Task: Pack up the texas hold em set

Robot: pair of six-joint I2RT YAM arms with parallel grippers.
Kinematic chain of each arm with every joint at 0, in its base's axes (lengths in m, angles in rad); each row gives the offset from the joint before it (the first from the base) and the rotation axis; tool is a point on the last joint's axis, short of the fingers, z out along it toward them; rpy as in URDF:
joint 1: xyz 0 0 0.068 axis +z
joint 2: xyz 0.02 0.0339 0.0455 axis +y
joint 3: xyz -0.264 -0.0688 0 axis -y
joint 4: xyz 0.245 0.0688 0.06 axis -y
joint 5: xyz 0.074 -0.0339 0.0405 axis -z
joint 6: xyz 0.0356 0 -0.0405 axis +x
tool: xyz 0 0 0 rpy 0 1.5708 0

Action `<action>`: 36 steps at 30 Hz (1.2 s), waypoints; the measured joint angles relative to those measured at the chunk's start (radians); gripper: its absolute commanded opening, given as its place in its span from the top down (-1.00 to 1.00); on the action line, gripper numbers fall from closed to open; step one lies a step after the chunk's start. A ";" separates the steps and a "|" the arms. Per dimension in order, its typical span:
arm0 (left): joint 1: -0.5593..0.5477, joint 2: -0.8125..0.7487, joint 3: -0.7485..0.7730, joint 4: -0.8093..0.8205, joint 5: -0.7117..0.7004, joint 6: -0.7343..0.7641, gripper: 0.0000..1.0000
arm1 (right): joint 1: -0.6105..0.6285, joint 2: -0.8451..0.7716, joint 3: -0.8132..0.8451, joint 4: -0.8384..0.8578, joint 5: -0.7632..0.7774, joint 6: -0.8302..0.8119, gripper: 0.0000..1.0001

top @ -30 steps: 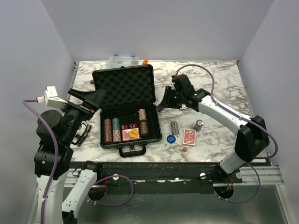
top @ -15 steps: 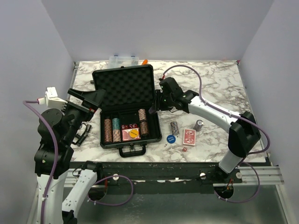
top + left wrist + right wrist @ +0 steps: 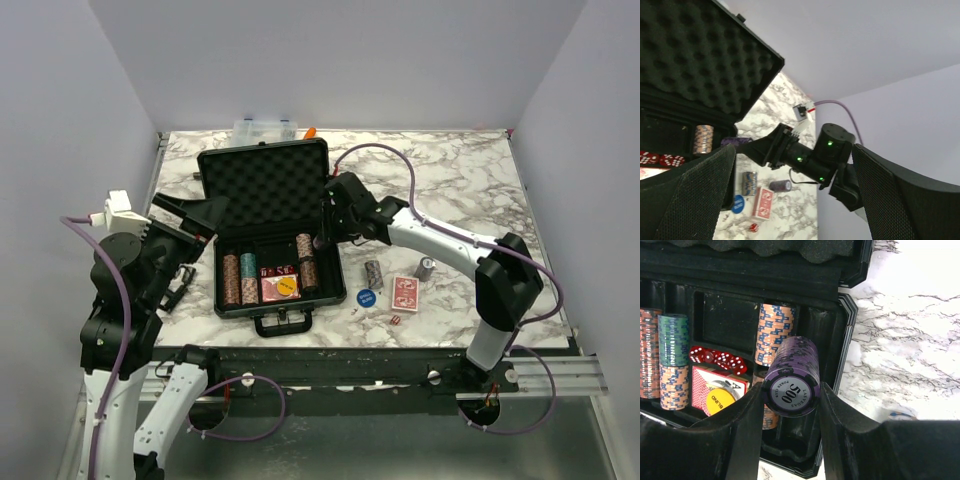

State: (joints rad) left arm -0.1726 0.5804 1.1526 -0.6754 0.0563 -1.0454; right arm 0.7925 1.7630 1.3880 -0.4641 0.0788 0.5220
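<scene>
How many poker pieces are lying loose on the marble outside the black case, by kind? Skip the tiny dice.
Chip stacks: 2, one grey, one darker
Red-backed card decks: 1
Blue round buttons: 1
Total: 4
Not counted: the purple chip stack in the right gripper.

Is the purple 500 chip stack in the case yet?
Out. The right gripper clamps the purple stack over the briefcase's right side, not seated in any slot.
</scene>
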 measured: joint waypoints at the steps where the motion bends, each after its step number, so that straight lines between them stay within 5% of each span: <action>1: 0.000 -0.001 -0.012 0.001 -0.004 0.005 -0.97 | 0.002 0.003 0.000 0.000 0.005 0.000 0.99; 17: 0.000 -0.046 -0.246 0.110 -0.074 0.546 -0.97 | 0.020 0.012 0.018 -0.001 0.063 -0.034 0.99; 36: 0.000 -0.013 -0.396 0.128 -0.209 0.727 -0.94 | 0.043 0.012 -0.010 0.048 0.069 -0.131 0.99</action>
State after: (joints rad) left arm -0.1726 0.5671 0.7567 -0.5472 -0.1524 -0.3183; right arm 0.8360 1.7752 1.3785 -0.4156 0.1474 0.3908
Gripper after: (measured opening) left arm 0.974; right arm 0.432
